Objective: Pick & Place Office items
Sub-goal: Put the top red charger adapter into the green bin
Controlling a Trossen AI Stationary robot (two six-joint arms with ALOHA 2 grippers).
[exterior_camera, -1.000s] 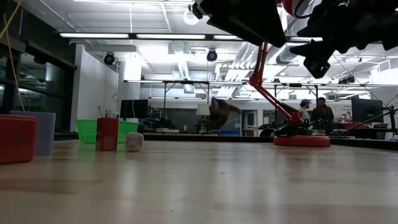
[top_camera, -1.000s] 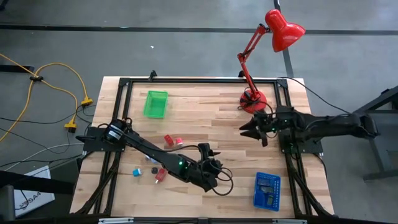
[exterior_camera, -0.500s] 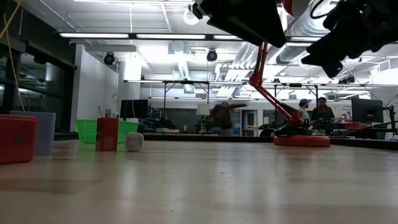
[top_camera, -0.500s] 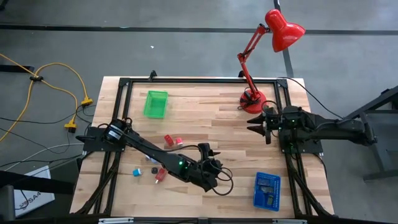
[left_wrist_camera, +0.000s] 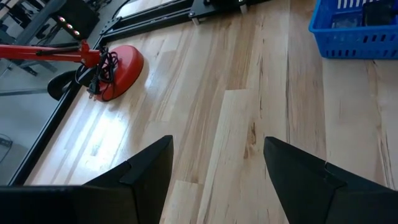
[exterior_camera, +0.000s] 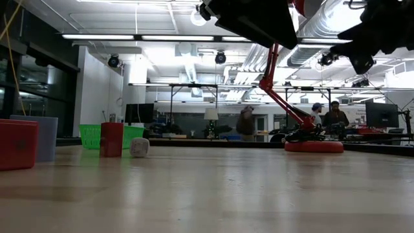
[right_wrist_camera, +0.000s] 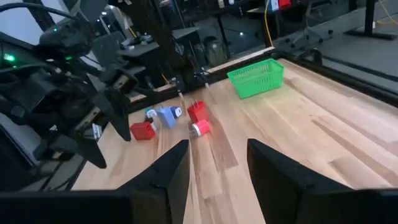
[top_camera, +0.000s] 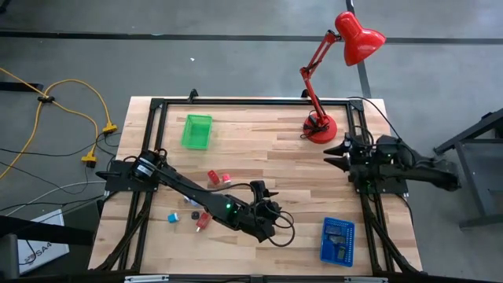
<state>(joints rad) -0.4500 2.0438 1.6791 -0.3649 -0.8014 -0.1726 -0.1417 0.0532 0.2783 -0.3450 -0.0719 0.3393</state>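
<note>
- So, far left of the high view: the office items [top_camera: 198, 218] sit loose on the worktop [top_camera: 267, 157], mostly in the lower-left part, a teal one, a dark one and a red one down low, two more red bits a little above. None of them is in the green tray [top_camera: 196, 130] at upper left.
- Middle, lower: the left gripper [top_camera: 273, 212] hangs over bare wood with its jaws spread wide and nothing between them, going by its wrist view.
- Key relation: the loose pieces lie to the picture-left of those jaws, back along the left arm's own reach, so I'd guess that arm is the one to go for them. It's way nearer than the other. Can't tell any piece's long axis, too small.
- Lower right: the blue tray [top_camera: 338, 240], with something dark inside.
- Right edge, mid height: the right gripper [top_camera: 336, 152] by the red lamp [top_camera: 319, 126] base, jaws apart, empty, well apart from the pieces.
</note>
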